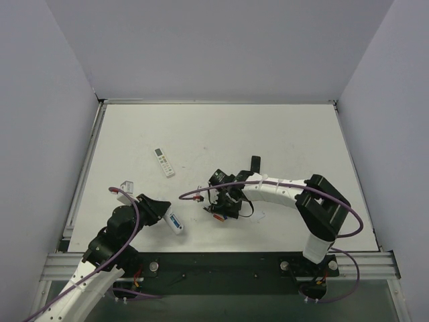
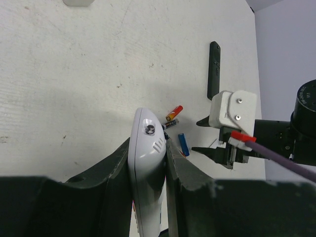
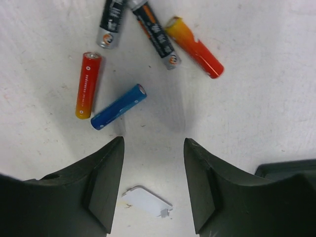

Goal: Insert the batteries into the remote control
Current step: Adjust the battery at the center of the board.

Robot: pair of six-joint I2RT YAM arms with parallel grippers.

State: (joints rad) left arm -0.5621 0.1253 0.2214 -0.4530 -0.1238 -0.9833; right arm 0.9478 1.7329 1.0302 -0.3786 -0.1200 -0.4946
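In the left tool (image 2: 148,148), clamped, sits the remote control (image 2: 146,170) (end hidden); right tool (image 3: 153,143) apart.

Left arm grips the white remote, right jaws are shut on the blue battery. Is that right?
Not quite. The left gripper does grip the white remote, but the right gripper has its jaws open and empty; the blue battery lies loose just ahead of them. The right wrist view shows it.

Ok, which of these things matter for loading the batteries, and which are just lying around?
For the job: held white remote in left gripper, blue battery.
Lying about: red cells, dark cells, black remote, other white remote.
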